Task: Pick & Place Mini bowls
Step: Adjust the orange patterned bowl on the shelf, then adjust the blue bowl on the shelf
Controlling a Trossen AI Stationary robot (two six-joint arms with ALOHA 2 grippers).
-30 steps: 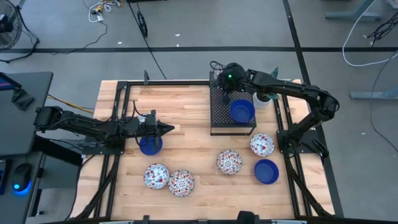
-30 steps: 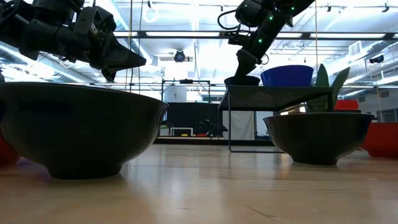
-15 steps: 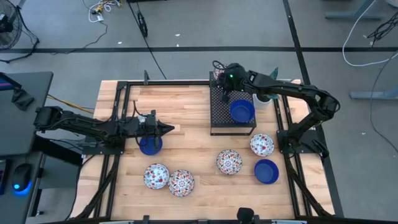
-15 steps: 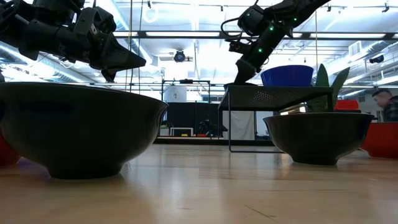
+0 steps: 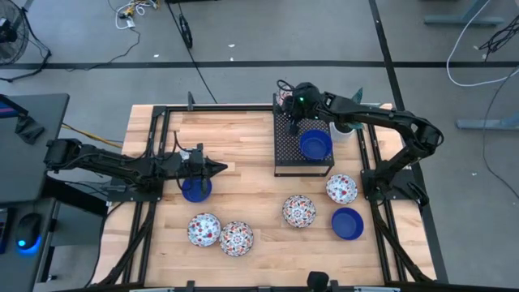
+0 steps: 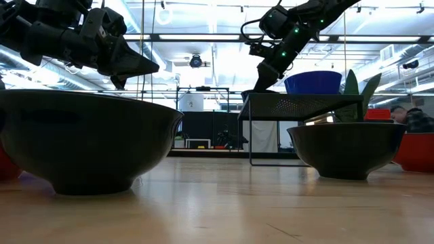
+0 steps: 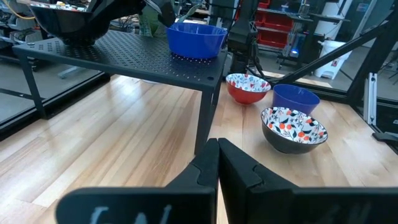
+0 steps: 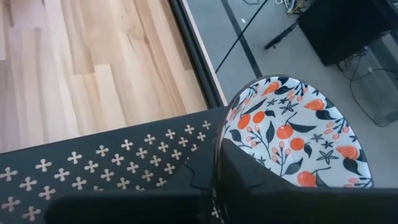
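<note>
My right gripper point(image 5: 293, 122) is over the far left corner of the black perforated shelf point(image 5: 285, 154), shut on a white floral mini bowl point(image 8: 292, 130). A blue mini bowl point(image 5: 315, 145) stands on the same shelf. My left gripper point(image 5: 223, 169) is shut on nothing. It hangs level above the table's left part, just past another blue mini bowl point(image 5: 195, 190) that stands on the wood. In the left wrist view, my left gripper point(image 7: 217, 149) points toward the shelf. My right gripper holds the floral bowl by its rim point(image 8: 216, 146), one finger inside the bowl and one outside. The fingers point(image 8: 249, 177) slant down from the table's right side. The bowl sits mouth up at the shelf's corner. The fingers hide its base.
Floral bowls stand on the table at the near left point(image 5: 203, 229) point(image 5: 236, 238) and at the right point(image 5: 299, 211) point(image 5: 341, 189). A blue bowl point(image 5: 347, 223) stands near these. A potted plant point(image 5: 345, 126) is beside the shelf's far right. Bare wood lies left of the shelf.
In the low view the floral bowl in my right gripper has sunk a little, down to the shelf's top. The gripper now slants less steeply than it did a second ago.
</note>
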